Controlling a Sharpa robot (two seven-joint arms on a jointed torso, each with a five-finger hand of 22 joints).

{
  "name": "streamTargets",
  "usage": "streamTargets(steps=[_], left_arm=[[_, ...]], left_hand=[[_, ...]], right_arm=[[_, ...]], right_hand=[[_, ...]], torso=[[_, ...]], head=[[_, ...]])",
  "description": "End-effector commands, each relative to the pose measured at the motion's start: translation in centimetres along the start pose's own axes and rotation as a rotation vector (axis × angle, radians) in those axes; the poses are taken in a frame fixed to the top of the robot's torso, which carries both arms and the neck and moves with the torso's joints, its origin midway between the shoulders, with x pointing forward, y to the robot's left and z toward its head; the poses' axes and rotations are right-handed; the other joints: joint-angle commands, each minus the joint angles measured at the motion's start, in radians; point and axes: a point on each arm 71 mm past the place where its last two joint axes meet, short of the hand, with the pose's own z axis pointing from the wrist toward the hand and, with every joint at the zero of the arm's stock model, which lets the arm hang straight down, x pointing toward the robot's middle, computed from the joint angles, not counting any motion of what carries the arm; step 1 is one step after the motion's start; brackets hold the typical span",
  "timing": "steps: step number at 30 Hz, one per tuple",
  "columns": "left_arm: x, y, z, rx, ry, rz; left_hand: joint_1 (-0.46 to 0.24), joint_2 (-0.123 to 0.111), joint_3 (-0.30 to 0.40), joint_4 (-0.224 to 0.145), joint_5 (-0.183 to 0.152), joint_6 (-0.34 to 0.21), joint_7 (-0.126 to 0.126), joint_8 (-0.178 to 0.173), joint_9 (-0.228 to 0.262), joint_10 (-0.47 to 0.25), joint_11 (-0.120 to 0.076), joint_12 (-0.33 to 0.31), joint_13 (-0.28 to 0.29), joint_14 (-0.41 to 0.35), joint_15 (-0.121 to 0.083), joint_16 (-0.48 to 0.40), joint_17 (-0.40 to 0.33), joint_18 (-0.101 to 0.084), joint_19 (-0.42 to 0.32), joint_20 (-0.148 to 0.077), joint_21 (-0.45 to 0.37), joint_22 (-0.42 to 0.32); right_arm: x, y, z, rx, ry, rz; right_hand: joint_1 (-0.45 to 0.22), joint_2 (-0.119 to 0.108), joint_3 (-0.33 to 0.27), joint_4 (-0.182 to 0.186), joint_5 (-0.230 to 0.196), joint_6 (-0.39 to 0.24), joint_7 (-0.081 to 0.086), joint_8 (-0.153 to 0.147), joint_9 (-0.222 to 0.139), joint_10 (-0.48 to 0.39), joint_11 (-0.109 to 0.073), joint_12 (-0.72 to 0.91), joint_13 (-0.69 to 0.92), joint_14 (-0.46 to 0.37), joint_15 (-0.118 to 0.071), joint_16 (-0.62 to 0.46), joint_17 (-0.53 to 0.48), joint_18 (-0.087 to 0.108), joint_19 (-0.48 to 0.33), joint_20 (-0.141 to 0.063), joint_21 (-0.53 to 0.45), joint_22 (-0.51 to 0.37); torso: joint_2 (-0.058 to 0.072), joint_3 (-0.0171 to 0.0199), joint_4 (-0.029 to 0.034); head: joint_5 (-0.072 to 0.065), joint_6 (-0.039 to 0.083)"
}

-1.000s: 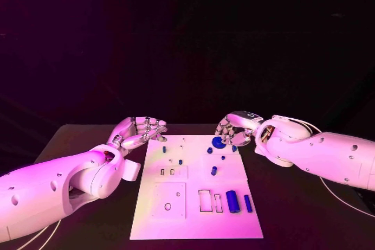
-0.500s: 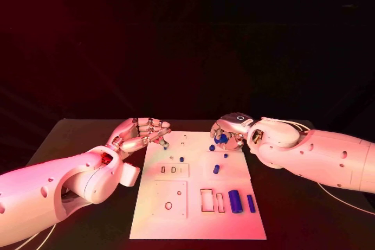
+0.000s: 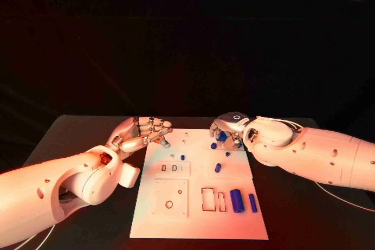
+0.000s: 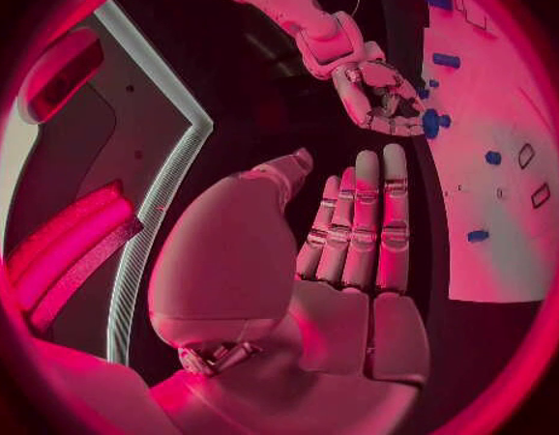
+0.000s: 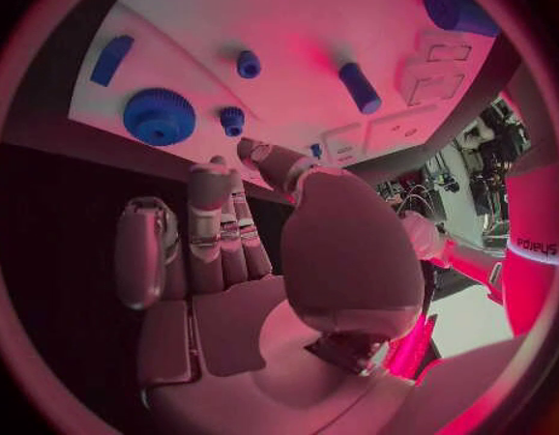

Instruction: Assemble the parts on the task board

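The white task board [image 3: 199, 220] lies in the middle of the black table. A blue gear [image 3: 222, 136] sits at its far right corner, with my right hand [image 3: 228, 132] hovering right over it. In the right wrist view the right hand [image 5: 220, 232] has its fingers curled and holds nothing, and the gear [image 5: 159, 116] lies on the board beyond the fingertips. My left hand [image 3: 145, 132] hangs over the board's far left corner, fingers together and empty. A short blue cylinder [image 3: 217, 167] and small blue pegs [image 3: 182, 157] stand mid-board.
A thick blue cylinder [image 3: 236, 200] and a thinner blue bar [image 3: 252, 202] lie at the board's near right, beside rectangular slots [image 3: 208, 199]. A square plate with a round hole [image 3: 169, 204] sits at the near left. Black table [image 3: 70, 136] surrounds the board.
My right hand has shifted left across the board's far right corner and now covers the gear from above. The left hand has stayed where it was. The camera has shifted slightly.
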Motion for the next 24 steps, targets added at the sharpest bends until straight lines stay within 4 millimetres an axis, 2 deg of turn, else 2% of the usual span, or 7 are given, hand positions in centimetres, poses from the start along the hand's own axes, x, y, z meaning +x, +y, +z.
streamTargets(steps=[1,8,13,24], left_arm=[[0.2,-0.3,0.0,0.009,0.019,-0.018],[0.2,-0.4,0.1,0.01,0.014,-0.025],[0.2,-0.4,0.2,0.009,0.014,-0.031],[0.2,-0.4,0.2,0.01,0.016,-0.035]], left_hand=[[-0.011,-0.003,0.008,0.001,-0.004,-0.009,0.0,-0.007,0.001,-0.009,0.0,-0.004,-0.002,-0.009,0.002,0.006,0.002,0.008,-0.007,0.0,0.005,0.002],[-0.012,-0.002,0.009,0.0,-0.004,-0.01,0.002,-0.008,0.002,-0.012,0.001,-0.005,-0.002,-0.017,0.004,0.005,0.002,0.008,-0.014,0.001,0.006,0.004],[-0.012,-0.002,0.009,0.0,-0.004,-0.011,0.003,-0.009,0.002,-0.013,0.002,-0.006,-0.002,-0.02,0.005,0.004,0.001,0.007,-0.017,0.002,0.007,0.004],[-0.013,-0.002,0.009,0.0,-0.004,-0.012,0.004,-0.01,0.002,-0.015,0.004,-0.007,-0.002,-0.026,0.007,0.003,0.001,0.007,-0.022,0.003,0.007,0.004]], right_arm=[[0.4,-0.1,0.1,0.016,0.039,-0.027],[0.8,-0.2,0.4,0.024,0.065,-0.022],[1.0,-0.2,0.6,0.026,0.074,-0.019],[1.7,-0.2,0.9,0.028,0.094,-0.008]], right_hand=[[-0.009,-0.001,0.001,0.008,-0.004,-0.005,0.002,0.004,0.004,-0.01,0.002,-0.001,-0.002,0.03,0.008,0.031,0.024,-0.012,0.016,0.001,0.016,0.025],[-0.015,-0.005,-0.009,0.018,-0.008,-0.018,0.006,-0.002,0.011,-0.035,0.007,-0.002,-0.007,0.023,0.012,0.055,0.031,-0.011,0.014,0.004,0.016,0.026],[-0.015,-0.005,-0.013,0.021,-0.012,-0.02,0.007,-0.003,0.013,-0.039,0.008,-0.002,-0.008,0.02,0.013,0.059,0.031,-0.011,0.013,0.005,0.016,0.025],[-0.015,0.003,-0.017,0.03,-0.023,-0.019,0.009,-0.002,0.019,-0.039,0.009,0.001,-0.007,0.015,0.014,0.069,0.031,-0.01,0.011,0.007,0.015,0.024]], torso=[[0.007,-0.0007,0.0045],[0.012,-0.0014,0.0065],[0.01,-0.0015,0.0077],[0.012,-0.0021,0.0065]], head=[[-0.002,0.0],[-0.003,-0.003],[-0.002,-0.006],[0.003,-0.008]])
